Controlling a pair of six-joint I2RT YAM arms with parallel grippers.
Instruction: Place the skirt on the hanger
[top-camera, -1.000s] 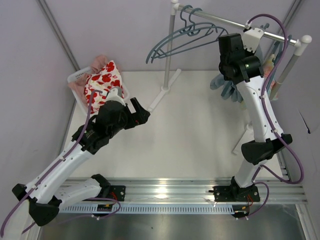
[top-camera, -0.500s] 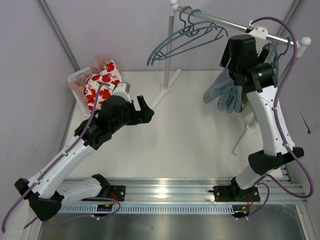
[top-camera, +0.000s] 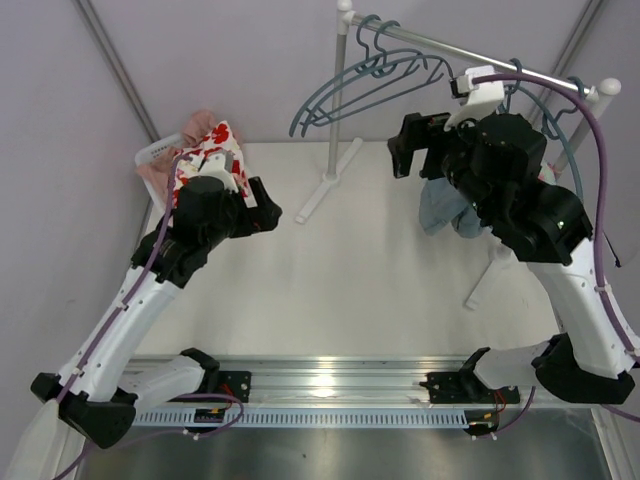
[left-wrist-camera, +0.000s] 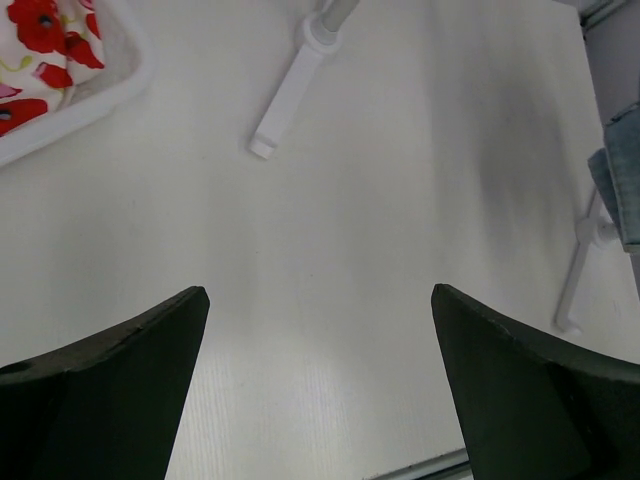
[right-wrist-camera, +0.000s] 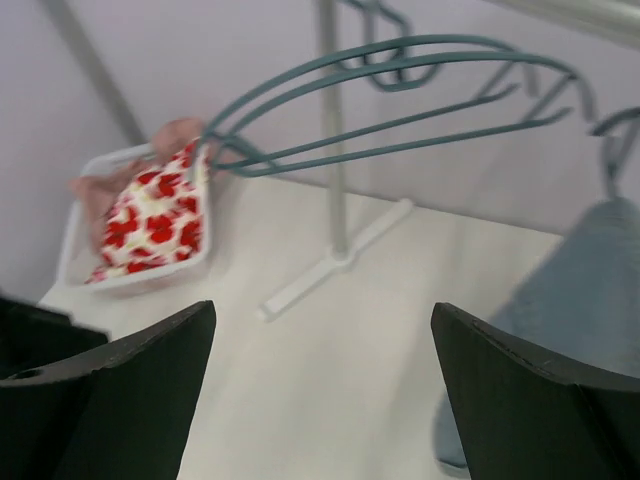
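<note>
The light blue denim skirt (top-camera: 440, 208) hangs under the right part of the rail, half hidden behind my right arm. In the right wrist view the skirt (right-wrist-camera: 590, 290) hangs from a teal hanger (right-wrist-camera: 608, 150) of which only a bit shows. My right gripper (top-camera: 408, 148) (right-wrist-camera: 325, 305) is open and empty, left of the skirt and apart from it. My left gripper (top-camera: 260, 206) (left-wrist-camera: 320, 290) is open over bare table, holding nothing. The skirt (left-wrist-camera: 624, 170) shows at the left wrist view's right edge.
Two empty teal hangers (top-camera: 365, 78) (right-wrist-camera: 400, 60) hang on the rail's left end. The rack's white pole (right-wrist-camera: 330, 130) and foot (left-wrist-camera: 295, 85) stand at the table's back middle, with another foot (left-wrist-camera: 583, 265) at right. A white basket (top-camera: 152, 155) holds the red-flowered cloth (top-camera: 205, 152).
My right gripper has opened, let go of the skirt and swung back to the left. The skirt now hangs free. My left arm has drawn back toward the basket.
</note>
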